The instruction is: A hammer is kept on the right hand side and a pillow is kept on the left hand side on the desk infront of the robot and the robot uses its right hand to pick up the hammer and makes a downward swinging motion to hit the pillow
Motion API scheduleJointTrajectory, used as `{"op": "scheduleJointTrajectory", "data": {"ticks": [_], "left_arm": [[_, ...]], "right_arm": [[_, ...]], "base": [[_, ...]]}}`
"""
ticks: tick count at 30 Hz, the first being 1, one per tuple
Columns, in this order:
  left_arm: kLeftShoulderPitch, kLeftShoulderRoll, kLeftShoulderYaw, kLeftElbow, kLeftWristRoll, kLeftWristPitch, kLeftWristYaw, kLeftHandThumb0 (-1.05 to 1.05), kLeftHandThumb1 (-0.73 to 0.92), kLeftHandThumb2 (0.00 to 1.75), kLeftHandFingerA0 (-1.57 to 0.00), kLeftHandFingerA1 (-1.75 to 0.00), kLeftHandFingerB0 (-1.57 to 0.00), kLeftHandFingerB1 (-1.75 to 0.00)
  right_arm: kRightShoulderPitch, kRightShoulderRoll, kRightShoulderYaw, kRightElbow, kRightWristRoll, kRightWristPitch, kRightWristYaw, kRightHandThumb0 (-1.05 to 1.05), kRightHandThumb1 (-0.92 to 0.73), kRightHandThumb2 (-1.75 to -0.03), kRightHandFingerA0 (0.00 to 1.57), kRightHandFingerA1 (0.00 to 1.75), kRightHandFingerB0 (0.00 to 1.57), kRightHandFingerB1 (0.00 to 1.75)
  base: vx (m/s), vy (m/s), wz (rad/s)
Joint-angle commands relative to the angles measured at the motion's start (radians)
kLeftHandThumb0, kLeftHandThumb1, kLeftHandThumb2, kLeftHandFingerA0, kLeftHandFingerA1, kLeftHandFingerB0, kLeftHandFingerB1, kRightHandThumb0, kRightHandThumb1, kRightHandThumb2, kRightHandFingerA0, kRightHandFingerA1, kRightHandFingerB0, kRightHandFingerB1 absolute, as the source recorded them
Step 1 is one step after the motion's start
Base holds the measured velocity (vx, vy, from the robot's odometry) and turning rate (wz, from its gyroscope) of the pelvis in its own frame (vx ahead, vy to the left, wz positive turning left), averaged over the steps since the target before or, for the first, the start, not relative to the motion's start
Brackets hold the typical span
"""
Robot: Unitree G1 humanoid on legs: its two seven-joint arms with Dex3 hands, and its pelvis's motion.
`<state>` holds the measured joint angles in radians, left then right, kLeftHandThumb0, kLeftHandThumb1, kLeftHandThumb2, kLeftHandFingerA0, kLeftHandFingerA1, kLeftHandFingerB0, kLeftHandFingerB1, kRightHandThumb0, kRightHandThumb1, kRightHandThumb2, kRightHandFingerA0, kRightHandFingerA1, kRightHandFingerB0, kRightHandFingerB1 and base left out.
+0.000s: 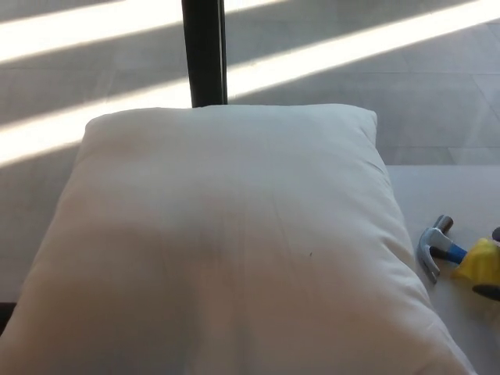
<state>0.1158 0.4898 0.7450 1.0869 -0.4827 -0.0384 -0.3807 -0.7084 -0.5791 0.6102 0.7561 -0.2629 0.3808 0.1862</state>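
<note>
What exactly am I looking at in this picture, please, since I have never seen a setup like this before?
This single picture comes from a camera on a humanoid robot's head, looking down at the desk in front of it. Most of the frame is a large white pillow lying on that desk. At the right edge is a hammer with a metal claw head, a blue neck and a yellow grip, close beside the pillow. A small dark shape at its handle may be part of the right robot hand, but too little shows to tell whether it holds the hammer. The left robot hand is out of view. Behind the desk you see a sunlit floor and a dark post.
</note>
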Motion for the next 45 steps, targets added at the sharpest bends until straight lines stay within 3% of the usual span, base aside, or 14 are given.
{"op": "scheduleJointTrajectory", "data": {"ticks": [1, 14, 24, 26, 27, 30, 33, 34, 36, 38, 39, 40, 41, 45], "left_arm": [[0.014, 0.005, 0.011, -0.035, -0.025, 0.032, 0.017, -0.64, 0.79, 0.63, -0.51, -0.54, -0.45, -0.41], [0.006, 0.010, 0.018, -0.008, -0.029, 0.019, 0.012, -0.66, 0.77, 0.63, -0.52, -0.55, -0.46, -0.42], [0.010, 0.014, 0.015, -0.030, -0.027, 0.032, 0.012, -0.65, 0.77, 0.63, -0.51, -0.54, -0.47, -0.42], [0.010, 0.015, 0.015, -0.022, -0.025, 0.025, 0.009, -0.66, 0.77, 0.63, -0.50, -0.51, -0.46, -0.41], [0.005, 0.019, 0.015, -0.003, -0.023, 0.016, 0.005, -0.66, 0.76, 0.63, -0.51, -0.52, -0.47, -0.41], [0.008, 0.015, 0.014, -0.023, -0.024, 0.027, 0.010, -0.66, 0.77, 0.63, -0.50, -0.53, -0.48, -0.42], [0.006, 0.015, 0.016, -0.023, -0.026, 0.028, 0.012, -0.65, 0.77, 0.63, -0.50, -0.54, -0.47, -0.42], [0.005, 0.016, 0.017, -0.026, -0.027, 0.030, 0.011, -0.65, 0.77, 0.63, -0.50, -0.54, -0.46, -0.42], [0.001, 0.016, 0.017, -0.031, -0.029, 0.033, 0.012, -0.65, 0.77, 0.63, -0.50, -0.54, -0.46, -0.42], [-0.008, 0.018, 0.029, -0.018, -0.041, 0.036, 0.009, -0.65, 0.78, 0.63, -0.51, -0.56, -0.45, -0.42], [-0.007, 0.016, 0.028, -0.024, -0.040, 0.036, 0.011, -0.65, 0.79, 0.63, -0.50, -0.57, -0.45, -0.42], [-0.013, 0.015, 0.026, -0.020, -0.039, 0.039, 0.017, -0.65, 0.79, 0.64, -0.51, -0.57, -0.46, -0.42], [-0.014, 0.013, 0.026, -0.022, -0.040, 0.038, 0.017, -0.64, 0.79, 0.63, -0.52, -0.59, -0.48, -0.44], [-0.019, 0.002, 0.022, -0.040, -0.037, 0.044, 0.035, -0.64, 0.80, 0.63, -0.52, -0.58, -0.46, -0.43]], "right_arm": [[0.034, -0.053, 0.028, -0.033, -0.070, -0.095, 0.180, -0.94, -0.60, -0.58, 0.00, 0.00, 0.00, 0.00], [0.101, -0.182, -0.164, -0.231, -0.037, -0.069, 0.262, -1.03, -0.55, -0.89, 0.00, 0.00, 0.00, 0.00], [0.235, -0.218, -0.704, -0.297, 0.116, -0.103, 0.045, -0.80, -0.49, -0.86, 0.00, 0.09, 0.11, 0.31], [0.266, -0.232, -0.802, -0.284, 0.127, -0.141, -0.008, -0.74, -0.53, -0.66, 0.00, 0.14, 0.12, 0.31], [0.282, -0.236, -0.855, -0.275, 0.132, -0.154, -0.041, -0.69, -0.45, -0.86, 0.00, 0.20, 0.10, 0.40], [0.327, -0.210, -1.075, -0.213, 0.198, -0.201, -0.179, -0.65, -0.45, -0.80, 0.03, 0.25, 0.16, 0.43], [0.352, -0.192, -1.144, -0.176, 0.183, -0.198, -0.278, -0.71, -0.55, -0.90, 0.03, 0.34, 0.16, 0.44], [0.365, -0.187, -1.181, -0.137, 0.199, -0.196, -0.298, -0.67, -0.79, -0.62, 0.00, 0.37, 0.18, 0.27], [0.366, -0.182, -1.217, -0.083, 0.210, -0.193, -0.325, -0.67, -0.79, -0.62, 0.00, 0.37, 0.18, 0.27], [0.415, -0.142, -1.323, 0.049, 0.292, -0.224, -0.384, -0.63, -0.56, -0.90, 0.00, 0.30, 0.09, 0.40], [0.426, -0.131, -1.336, 0.062, 0.296, -0.210, -0.392, -0.58, -0.76, -0.62, 0.00, 0.32, 0.18, 0.29], [0.423, -0.121, -1.346, 0.096, 0.302, -0.200, -0.421, -0.59, -0.56, -0.90, 0.00, 0.30, 0.08, 0.41], [0.423, -0.116, -1.345, 0.125, 0.301, -0.214, -0.437, -0.55, -0.78, -0.63, 0.00, 0.31, 0.18, 0.30], [0.395, -0.081, -1.362, 0.228, 0.313, -0.239, -0.513, -0.63, -0.66, -0.95, 0.02, 0.40, 0.11, 0.43]], "base": [[0.00, 0.000, 0.00], [0.00, 0.000, 0.00], [0.00, 0.000, 0.00], [0.00, 0.000, 0.00], [0.00, 0.000, 0.00], [0.00, 0.000, 0.00], [0.00, 0.000, 0.00], [0.00, 0.000, 0.00], [0.00, 0.000, 0.00], [0.00, 0.000, 0.00], [0.00, 0.000, 0.00], [0.00, 0.000, 0.00], [0.00, 0.000, 0.00], [0.00, 0.000, 0.00]]}}
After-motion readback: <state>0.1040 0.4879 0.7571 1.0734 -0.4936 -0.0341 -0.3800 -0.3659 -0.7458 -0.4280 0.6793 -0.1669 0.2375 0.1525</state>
